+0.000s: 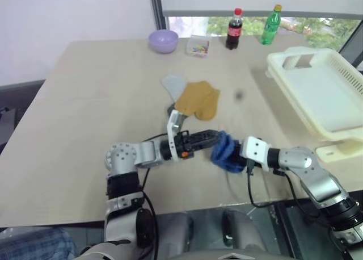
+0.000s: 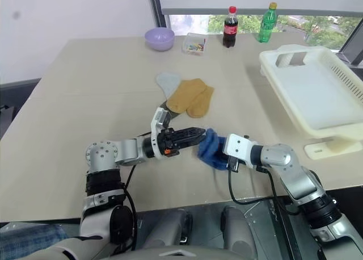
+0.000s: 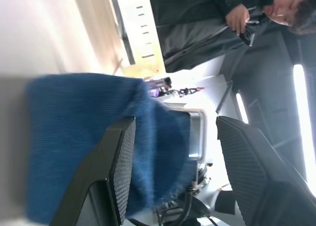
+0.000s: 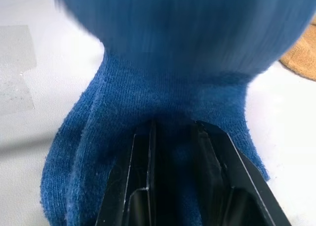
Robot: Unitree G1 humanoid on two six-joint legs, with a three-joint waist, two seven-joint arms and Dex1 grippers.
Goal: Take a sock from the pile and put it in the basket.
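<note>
My right gripper is shut on the royal-blue sock, which hangs bunched just above the table's near middle; in the right wrist view the fabric is pinched between its black fingers. My left gripper lies level, pointing at the sock from the left, and is open. Its fingertips reach the sock's edge, and one finger overlaps the blue cloth. The pile lies farther back at the table's centre, with mustard-yellow socks and a pale grey one. The cream-white basket stands at the right.
A lilac bowl, a small clear box, a cola bottle and a green bottle line the far edge. The basket overhangs the table's right side. A person holding a phone appears beyond the table.
</note>
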